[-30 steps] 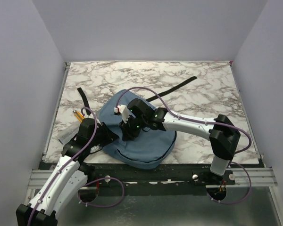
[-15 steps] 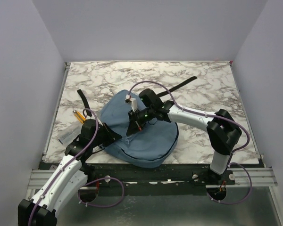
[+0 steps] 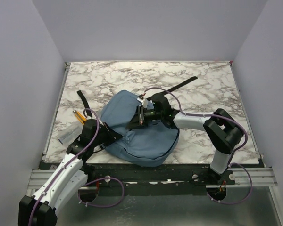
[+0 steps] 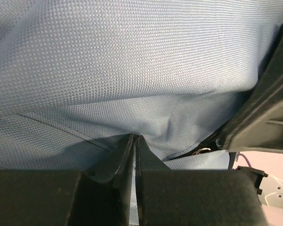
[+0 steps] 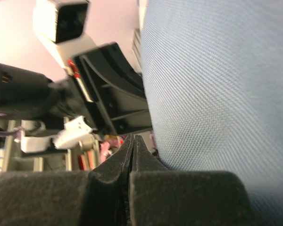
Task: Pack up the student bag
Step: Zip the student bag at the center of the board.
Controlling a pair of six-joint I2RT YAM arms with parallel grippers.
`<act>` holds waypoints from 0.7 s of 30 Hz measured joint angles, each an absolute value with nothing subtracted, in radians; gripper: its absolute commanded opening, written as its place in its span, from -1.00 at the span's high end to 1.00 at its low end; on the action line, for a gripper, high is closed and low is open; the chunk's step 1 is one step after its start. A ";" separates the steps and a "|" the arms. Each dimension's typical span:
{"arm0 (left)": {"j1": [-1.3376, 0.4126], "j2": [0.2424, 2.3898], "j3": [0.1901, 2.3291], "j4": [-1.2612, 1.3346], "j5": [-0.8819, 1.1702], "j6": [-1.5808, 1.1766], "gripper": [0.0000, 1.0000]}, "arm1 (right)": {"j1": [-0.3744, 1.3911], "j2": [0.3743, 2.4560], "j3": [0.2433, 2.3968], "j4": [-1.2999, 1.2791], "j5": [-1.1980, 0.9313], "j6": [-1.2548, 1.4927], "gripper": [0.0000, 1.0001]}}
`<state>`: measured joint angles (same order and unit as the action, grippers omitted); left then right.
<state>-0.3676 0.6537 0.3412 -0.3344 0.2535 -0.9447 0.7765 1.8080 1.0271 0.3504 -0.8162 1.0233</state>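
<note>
The student bag (image 3: 146,136), a dusty-blue soft backpack, lies flat on the marble table near the front edge. My left gripper (image 3: 112,136) is at the bag's left edge. In the left wrist view it (image 4: 133,137) is shut on a fold of the blue fabric (image 4: 132,70), and a thin strip of cloth shows between the fingers. My right gripper (image 3: 132,125) hovers low over the middle of the bag, pointing left. In the right wrist view it (image 5: 133,137) is shut with nothing in it, and the bag's fabric (image 5: 217,80) rises right beside it.
A black strap (image 3: 83,99) lies at the left and another black strap (image 3: 177,86) runs back to the right of the bag. Pencils (image 3: 77,115) and a clear pouch (image 3: 69,135) lie by the table's left edge, next to my left arm (image 3: 70,165).
My right gripper has shut and its wrist has drawn back to the right over the bag. The left jaws have closed further on the fabric; the bag's top has flattened.
</note>
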 measured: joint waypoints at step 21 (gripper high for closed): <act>-0.361 0.643 0.384 -0.329 0.474 -0.772 0.51 | 0.855 1.554 1.089 0.080 -0.410 0.821 0.17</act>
<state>-0.3611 0.6426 0.3836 -0.3294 0.4736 -0.7719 0.8551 1.5543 1.0889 0.0803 -0.4099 0.8211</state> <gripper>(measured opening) 0.283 0.385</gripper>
